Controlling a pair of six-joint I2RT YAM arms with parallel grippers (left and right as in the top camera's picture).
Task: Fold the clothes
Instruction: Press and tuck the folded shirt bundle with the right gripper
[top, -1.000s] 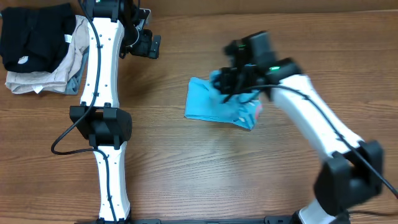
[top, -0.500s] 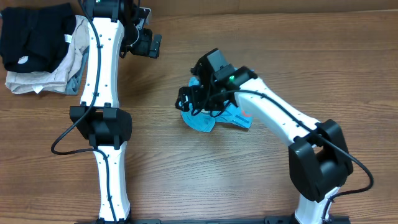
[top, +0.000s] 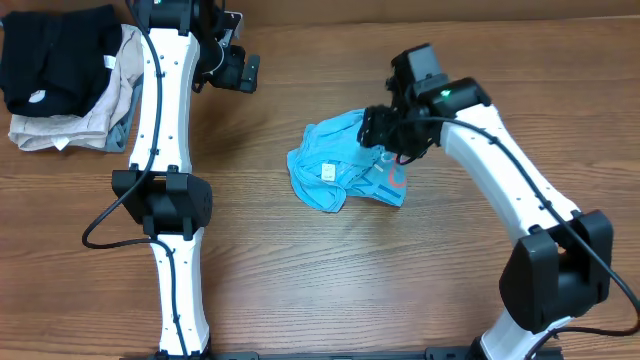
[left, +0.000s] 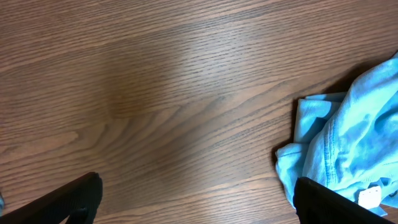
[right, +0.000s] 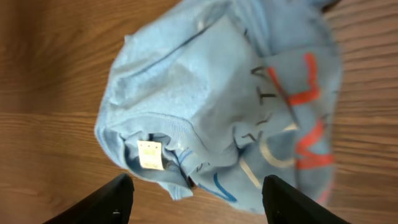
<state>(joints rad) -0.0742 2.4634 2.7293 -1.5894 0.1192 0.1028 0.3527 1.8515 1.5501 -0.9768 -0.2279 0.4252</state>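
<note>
The clothes, a light sky-blue T-shirt (top: 335, 165), lie crumpled in the middle of the table. A small white tag (top: 327, 171) faces up and red-orange lettering shows at the right edge. My right gripper (top: 397, 135) hovers over the shirt's right side, open with nothing between its fingers. In the right wrist view the T-shirt (right: 211, 99) and its tag (right: 150, 154) lie below the open right gripper (right: 199, 196). My left gripper (top: 236, 70) is open at the far left over bare wood. In its wrist view the left gripper (left: 196, 196) has the T-shirt (left: 354, 143) off to the right.
A pile of other garments (top: 60, 70), black over beige and grey-blue, sits at the table's far left corner. The left arm (top: 160, 150) stretches from the near edge up the left side. Bare wood lies between the pile and the shirt.
My right gripper carried the shirt leftward, opened and let it go, then drew back to the right. The shirt now lies looser, spread to the left with its tag up.
</note>
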